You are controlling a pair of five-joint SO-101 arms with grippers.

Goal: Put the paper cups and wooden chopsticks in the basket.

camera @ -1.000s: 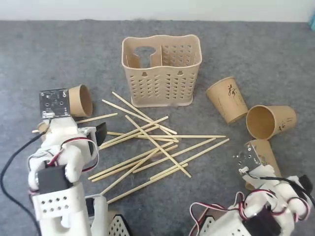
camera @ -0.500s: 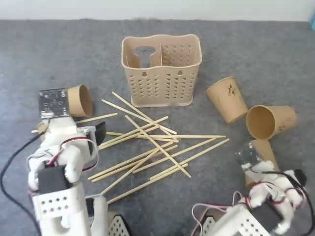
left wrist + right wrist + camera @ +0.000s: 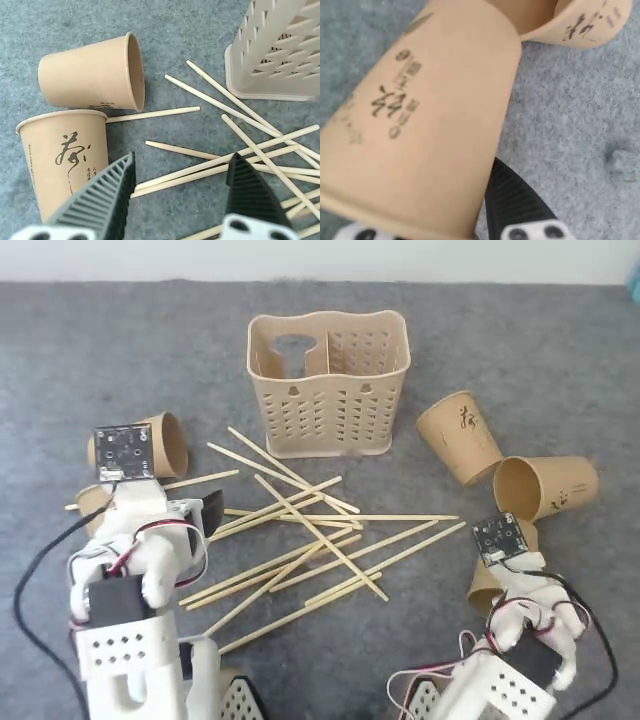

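**Bench and basket.** A grey carpeted bench [image 3: 560, 350] was seen from above. A beige slotted basket [image 3: 330, 390] was stood upright at upper centre and was divided into two compartments.

**Arms.** The left arm [image 3: 125, 600] was placed at lower left and the right arm [image 3: 520, 660] at lower right.

**Paper cups.** Five paper cups were laid on their sides, all outside the basket.
- A plain cup [image 3: 160, 445] was found at centre left, its mouth turned to the right.
- A printed cup [image 3: 65, 155] was set just beside it and was largely covered by the left arm in the high view.
- A third cup [image 3: 460, 437] was laid right of the basket.
- A fourth cup [image 3: 545, 487] was laid just beside the third, its mouth turned to the left.
- A fifth cup [image 3: 485, 585] was located at lower right, under the right arm's wrist.

**Wooden chopsticks.** The wooden chopsticks [image 3: 300, 530] were scattered and crossed over one another at centre frame, below the basket and between the two arms. One stray stick [image 3: 195, 480] was laid nearer the plain cup.

**Pincers.** The left pincer [image 3: 182, 157] was held wide open above the bench and nothing was gripped in it. One ribbed finger [image 3: 112, 190] was set over the printed cup's edge and the other over the chopsticks. The right pincer [image 3: 505, 565] was set against the fifth cup. Whether the cup was clamped could not be told.
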